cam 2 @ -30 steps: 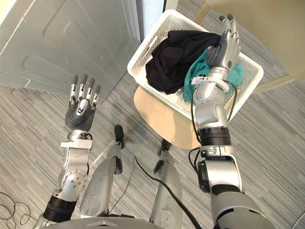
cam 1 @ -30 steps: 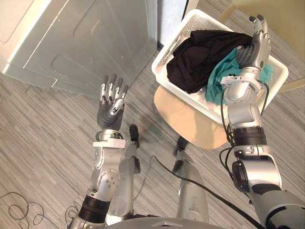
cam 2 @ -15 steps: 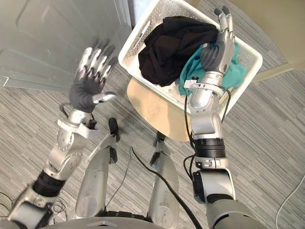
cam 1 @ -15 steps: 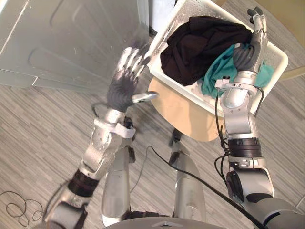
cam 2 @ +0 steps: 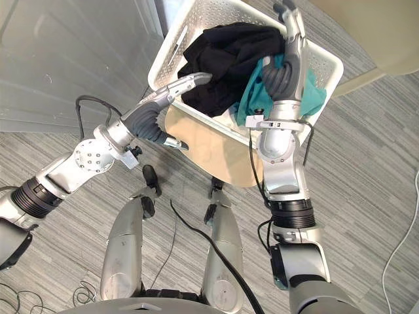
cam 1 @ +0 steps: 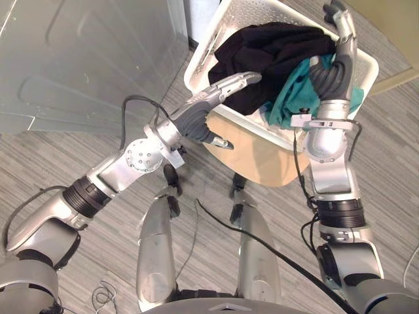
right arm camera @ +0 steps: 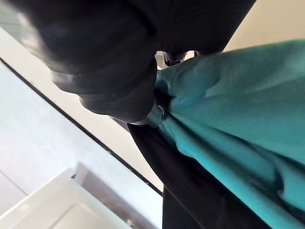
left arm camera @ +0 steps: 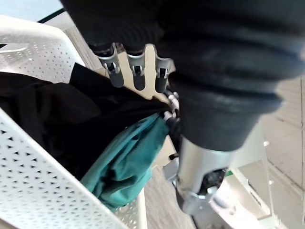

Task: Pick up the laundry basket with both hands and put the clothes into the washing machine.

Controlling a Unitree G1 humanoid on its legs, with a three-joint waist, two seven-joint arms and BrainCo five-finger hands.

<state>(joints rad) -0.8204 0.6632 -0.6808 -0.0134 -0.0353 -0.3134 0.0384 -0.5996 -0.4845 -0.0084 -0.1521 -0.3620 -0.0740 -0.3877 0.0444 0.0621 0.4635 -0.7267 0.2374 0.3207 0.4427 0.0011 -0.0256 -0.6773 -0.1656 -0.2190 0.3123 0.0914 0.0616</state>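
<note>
Reaching in from the left, the left hand (cam 1: 196, 118) lays straight fingers over the near rim of the white laundry basket (cam 1: 208, 49), thumb spread apart below it (nothing gripped). The basket sits on a round tan stool (cam 1: 262, 158), with black clothes (cam 1: 262, 52) and a teal garment (cam 1: 288, 104) heaped inside. The right hand (cam 1: 334, 69) stands at the basket's right side, fingers partly curled, close against the teal cloth.

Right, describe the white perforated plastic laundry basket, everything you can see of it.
The white perforated plastic laundry basket is rectangular, with a solid rim. It sits on a round pale wooden seat, heaped with a black garment and a teal garment. The left hand lays straight fingers at its near-left rim; the right hand stretches over the teal garment.
</note>
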